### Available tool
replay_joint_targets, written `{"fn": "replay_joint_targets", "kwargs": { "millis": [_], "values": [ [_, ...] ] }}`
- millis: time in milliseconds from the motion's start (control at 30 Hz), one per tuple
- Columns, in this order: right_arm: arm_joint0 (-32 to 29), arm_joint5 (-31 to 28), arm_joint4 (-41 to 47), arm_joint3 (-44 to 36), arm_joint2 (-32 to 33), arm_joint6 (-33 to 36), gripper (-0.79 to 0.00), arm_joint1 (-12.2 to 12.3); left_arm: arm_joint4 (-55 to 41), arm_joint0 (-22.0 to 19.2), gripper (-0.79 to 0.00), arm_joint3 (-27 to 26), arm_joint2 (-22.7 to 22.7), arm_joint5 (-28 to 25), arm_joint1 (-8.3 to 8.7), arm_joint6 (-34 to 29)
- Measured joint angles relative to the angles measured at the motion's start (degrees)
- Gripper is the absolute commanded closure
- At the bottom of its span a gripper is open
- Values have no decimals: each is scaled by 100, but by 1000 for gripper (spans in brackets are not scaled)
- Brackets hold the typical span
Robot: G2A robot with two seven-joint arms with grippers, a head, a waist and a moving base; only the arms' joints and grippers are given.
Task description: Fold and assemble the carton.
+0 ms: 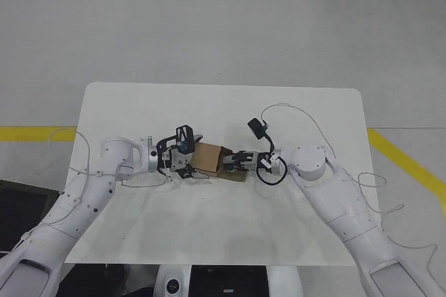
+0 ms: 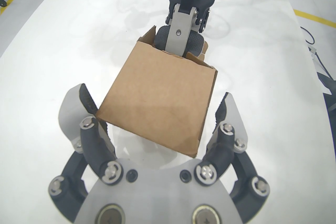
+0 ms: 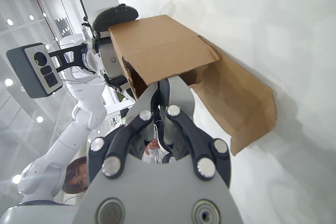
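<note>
1. The brown cardboard carton [image 1: 210, 157] is held up above the middle of the white table [image 1: 282, 223].
2. The left gripper [image 2: 155, 93] jaws are spread wide, and the carton's closed end is flanked.
3. The right gripper [image 3: 163, 87] jaws are clamped on the carton's open-end edge.

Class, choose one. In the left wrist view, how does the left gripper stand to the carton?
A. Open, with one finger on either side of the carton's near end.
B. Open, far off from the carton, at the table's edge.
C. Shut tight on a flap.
A: the left gripper is spread open, and the near end of the carton lies between its two fingers.
</note>
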Motion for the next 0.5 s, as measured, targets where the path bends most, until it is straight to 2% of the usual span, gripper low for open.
{"fn": "replay_joint_targets", "kwargs": {
  "millis": [300, 500],
  "values": [
    [332, -330, 207, 602, -263, -38, 0, -151, 26, 56, -785, -23, -58, -17, -13, -108],
    [204, -356, 178, 400, -77, 128, 0, -72, -13, 61, -785, -4, -111, -7, -25, -176]
  ]
}}
